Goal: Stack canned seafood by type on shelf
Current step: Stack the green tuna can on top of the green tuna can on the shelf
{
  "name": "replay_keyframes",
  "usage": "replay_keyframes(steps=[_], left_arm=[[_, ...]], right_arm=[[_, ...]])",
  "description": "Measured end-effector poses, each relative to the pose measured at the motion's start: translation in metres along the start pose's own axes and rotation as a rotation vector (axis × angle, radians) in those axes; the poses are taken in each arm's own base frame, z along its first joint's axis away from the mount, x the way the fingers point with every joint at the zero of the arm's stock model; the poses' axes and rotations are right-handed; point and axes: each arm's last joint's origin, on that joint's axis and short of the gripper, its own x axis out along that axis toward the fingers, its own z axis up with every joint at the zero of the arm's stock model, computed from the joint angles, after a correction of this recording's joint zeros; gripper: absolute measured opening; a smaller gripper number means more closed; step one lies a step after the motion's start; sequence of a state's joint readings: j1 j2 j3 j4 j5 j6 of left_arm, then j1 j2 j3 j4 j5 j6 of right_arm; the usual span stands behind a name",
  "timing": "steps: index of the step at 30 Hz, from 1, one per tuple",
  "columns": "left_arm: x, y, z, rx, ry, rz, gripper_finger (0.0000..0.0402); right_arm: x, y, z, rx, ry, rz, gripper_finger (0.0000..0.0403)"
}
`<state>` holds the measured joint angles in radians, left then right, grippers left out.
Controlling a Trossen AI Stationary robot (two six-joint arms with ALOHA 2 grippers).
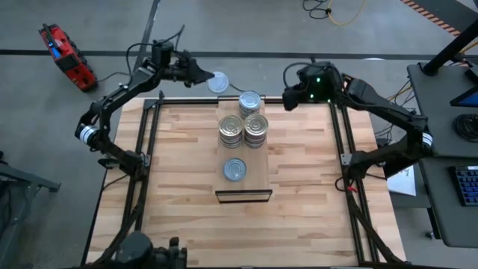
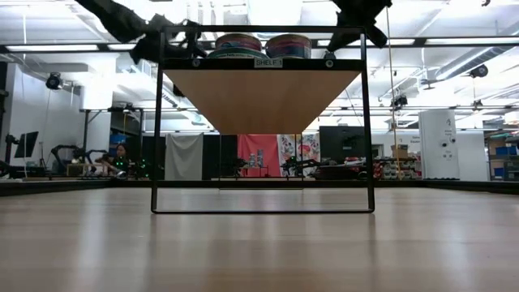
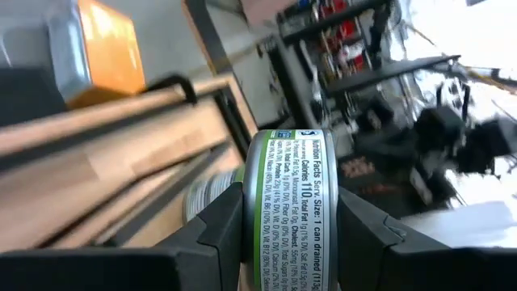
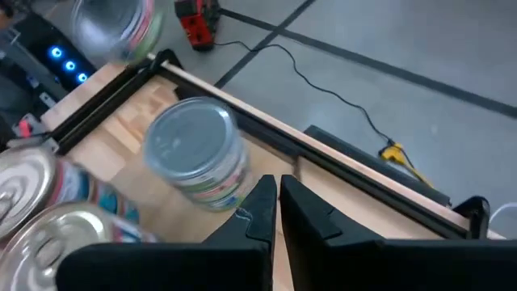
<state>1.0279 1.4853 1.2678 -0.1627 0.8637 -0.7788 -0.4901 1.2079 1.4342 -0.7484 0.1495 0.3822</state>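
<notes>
The shelf (image 1: 255, 187) is a pale plank raised on a black frame (image 2: 263, 89) in the middle of the table. Three stacks of tins stand on it: a pale-topped one (image 1: 250, 101) at its far end and two silver ringed ones (image 1: 231, 131) (image 1: 256, 128). A single pale-topped tin (image 1: 234, 170) stands nearer. My left gripper (image 1: 209, 79) is beyond the shelf's far end, shut on another tin (image 3: 291, 186). My right gripper (image 1: 286, 101) is shut, just right of the far pale-topped stack (image 4: 194, 158) and apart from it. My left gripper pinches the tin between its two fingers (image 3: 226, 230), one on each flat end. The printed side wall (image 3: 303, 174) faces the wrist camera. The tin is lifted clear, past the table's far edge, its pale face (image 1: 218, 82) showing from above.
Black frame rails (image 1: 149, 134) (image 1: 337, 134) run along the table's left and right sides. A red tool (image 1: 67, 56) lies on the floor beyond the far left corner. A desk with a keyboard (image 1: 464, 183) stands to the right. Bare tabletop lies on both sides of the shelf.
</notes>
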Motion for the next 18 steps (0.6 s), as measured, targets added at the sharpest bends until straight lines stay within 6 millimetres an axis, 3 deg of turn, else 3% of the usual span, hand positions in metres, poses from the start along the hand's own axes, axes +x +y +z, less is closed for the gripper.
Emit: replay_keyframes(steps=[8,18], left_arm=[[0.009,0.027,-0.015,-0.095,0.062,0.01,0.0122],[0.011,0.019,-0.005,-0.086,-0.063,-0.105,0.0122]], right_arm=[[0.006,-0.024,0.008,0.088,0.015,-0.002,0.0011],[0.048,-0.04,0.019,0.161,0.027,0.074,0.0011]])
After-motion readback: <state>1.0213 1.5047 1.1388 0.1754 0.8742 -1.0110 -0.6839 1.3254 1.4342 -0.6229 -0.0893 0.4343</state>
